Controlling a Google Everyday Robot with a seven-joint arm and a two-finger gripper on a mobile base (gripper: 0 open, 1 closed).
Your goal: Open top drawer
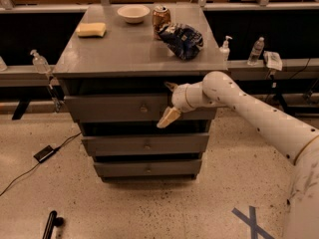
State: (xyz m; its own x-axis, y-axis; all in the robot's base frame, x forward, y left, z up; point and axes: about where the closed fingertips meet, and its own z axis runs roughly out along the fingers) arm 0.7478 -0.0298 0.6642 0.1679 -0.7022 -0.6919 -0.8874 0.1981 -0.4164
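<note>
Before the top drawer, masking its right end, the pincer gapes.

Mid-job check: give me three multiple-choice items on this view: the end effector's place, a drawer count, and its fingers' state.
1. The end effector is: A) over the bowl; B) at the floor; C) before the top drawer, right of its knob.
2. Grey drawers in the cabinet: A) two; B) three; C) five.
3. The end effector's fingers are: A) spread apart; B) pressed together; C) clamped on a can.
Answers: C, it hangs beside the knob; B, three fronts stack; A, a gap shows between them.
</note>
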